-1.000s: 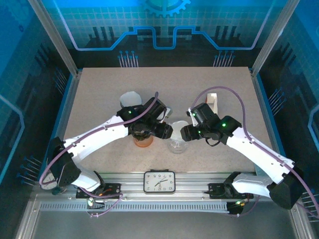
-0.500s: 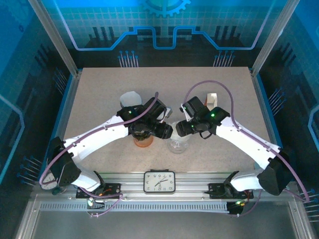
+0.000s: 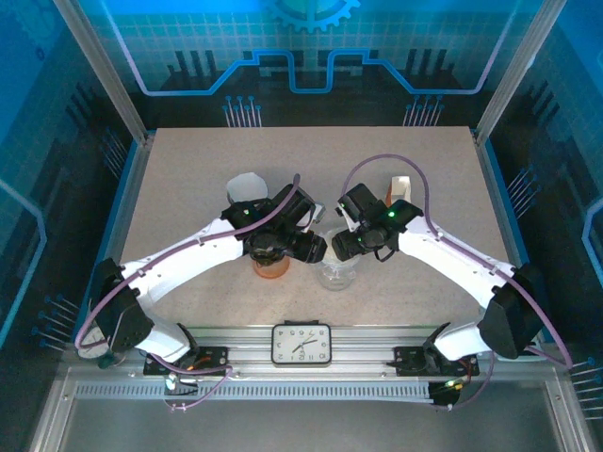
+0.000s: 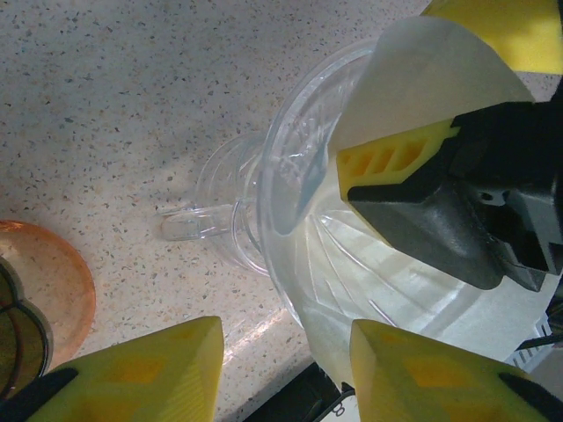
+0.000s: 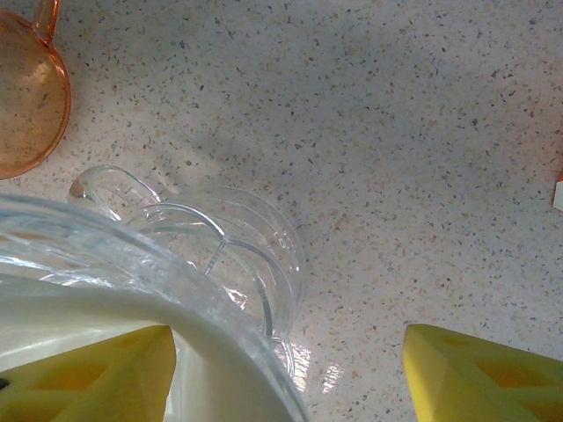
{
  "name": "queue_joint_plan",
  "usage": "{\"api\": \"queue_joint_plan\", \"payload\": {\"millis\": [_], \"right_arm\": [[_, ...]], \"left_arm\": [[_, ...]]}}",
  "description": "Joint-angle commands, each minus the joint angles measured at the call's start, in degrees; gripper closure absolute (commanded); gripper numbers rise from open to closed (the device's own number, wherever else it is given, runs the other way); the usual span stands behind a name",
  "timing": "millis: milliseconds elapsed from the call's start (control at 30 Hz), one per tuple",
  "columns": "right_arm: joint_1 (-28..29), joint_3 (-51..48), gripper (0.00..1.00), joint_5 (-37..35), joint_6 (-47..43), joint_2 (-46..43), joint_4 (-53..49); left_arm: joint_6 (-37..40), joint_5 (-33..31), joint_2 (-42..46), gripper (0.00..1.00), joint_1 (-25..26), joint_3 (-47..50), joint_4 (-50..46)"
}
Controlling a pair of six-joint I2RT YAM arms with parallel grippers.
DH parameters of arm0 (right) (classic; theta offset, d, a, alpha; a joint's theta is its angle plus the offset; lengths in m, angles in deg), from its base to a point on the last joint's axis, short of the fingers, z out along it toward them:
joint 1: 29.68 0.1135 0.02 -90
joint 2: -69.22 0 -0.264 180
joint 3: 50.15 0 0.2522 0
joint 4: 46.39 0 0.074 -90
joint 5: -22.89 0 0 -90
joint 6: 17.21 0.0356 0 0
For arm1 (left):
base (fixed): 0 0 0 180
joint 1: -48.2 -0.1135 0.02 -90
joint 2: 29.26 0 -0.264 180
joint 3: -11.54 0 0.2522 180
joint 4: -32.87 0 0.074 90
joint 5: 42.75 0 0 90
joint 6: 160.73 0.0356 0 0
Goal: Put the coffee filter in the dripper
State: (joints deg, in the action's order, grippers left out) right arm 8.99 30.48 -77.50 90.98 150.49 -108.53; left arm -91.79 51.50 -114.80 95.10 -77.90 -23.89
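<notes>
Clear dripper (image 3: 337, 271) by the middle of the desk's (image 3: 188, 169) near edge, with the white coffee filter (image 4: 422, 79) sitting inside its cone.
Nearest you, a clock (image 3: 301, 343) sits on the front rail. Past it, your left fingers (image 4: 149, 369) are apart, tips short of the dripper's rim, and an orange cup (image 3: 270, 267) stands beside the dripper. Your right fingers (image 5: 88, 378) are spread wide, straddling the filter's wall. Farther back lie a white paper (image 3: 247, 185) and a white box (image 3: 403, 191).
</notes>
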Motion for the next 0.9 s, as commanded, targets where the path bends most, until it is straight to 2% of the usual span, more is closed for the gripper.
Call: {"api": "queue_joint_plan", "payload": {"millis": [0, 333, 867], "right_arm": [[0.33, 1.24, 0.3, -0.95, -0.97, 1.14, -0.41], [1.2, -2.24, 0.3, -2.25, -0.38, 1.42, 2.72], [2.18, -4.52, 0.3, -3.25, 0.61, 1.71, 4.33]], "left_arm": [[-0.04, -0.04, -1.0, 0.56, 0.3, -0.22, 0.63], [-0.64, 0.15, -0.81, 0.56, 0.3, -0.11, 1.17], [-4.0, -1.88, 0.04, 0.41, 0.24, 1.68, 6.97]]}}
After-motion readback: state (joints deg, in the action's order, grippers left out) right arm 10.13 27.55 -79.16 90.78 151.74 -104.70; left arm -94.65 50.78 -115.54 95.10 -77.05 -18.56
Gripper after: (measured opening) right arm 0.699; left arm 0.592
